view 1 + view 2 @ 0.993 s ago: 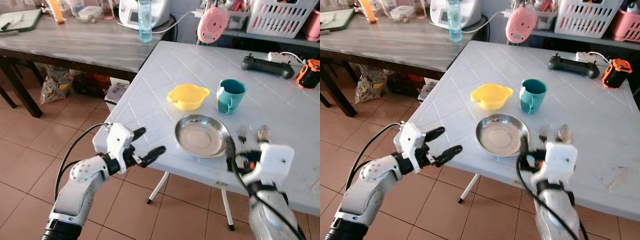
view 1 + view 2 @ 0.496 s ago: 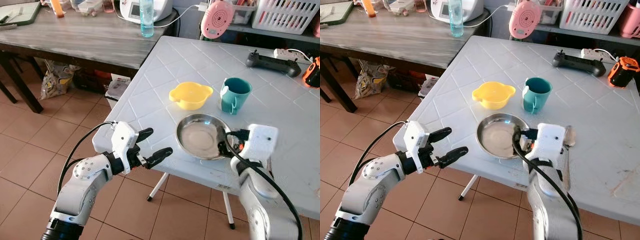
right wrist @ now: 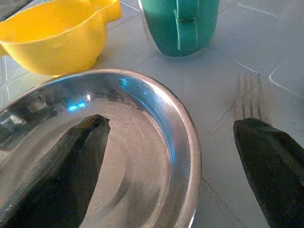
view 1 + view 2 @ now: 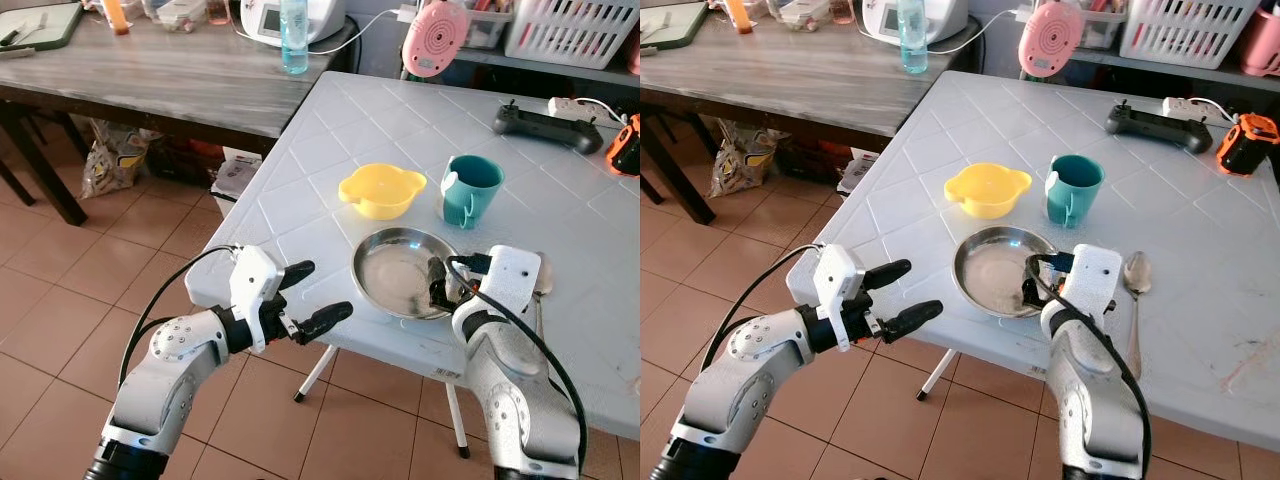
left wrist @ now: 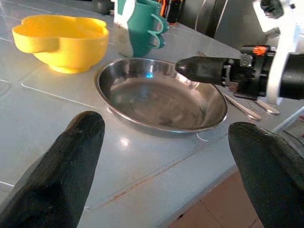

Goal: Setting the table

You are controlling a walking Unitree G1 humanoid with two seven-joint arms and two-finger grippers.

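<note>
**Both grippers spread at the steel plate**

At lower left, the left gripper (image 4: pixel 312 295) hangs off the white table's (image 4: pixel 300 215) near edge, fingers wide apart and holding nothing. At centre sits the steel plate (image 4: pixel 403 273), with a yellow bowl (image 4: pixel 378 191) and teal cup (image 4: pixel 467 189) above it. The right gripper (image 3: pixel 166 156) straddles the plate's right rim (one finger inside, one beside the fork (image 3: pixel 248 96)). A spoon (image 4: pixel 1135 275) lies rightmost.
</note>
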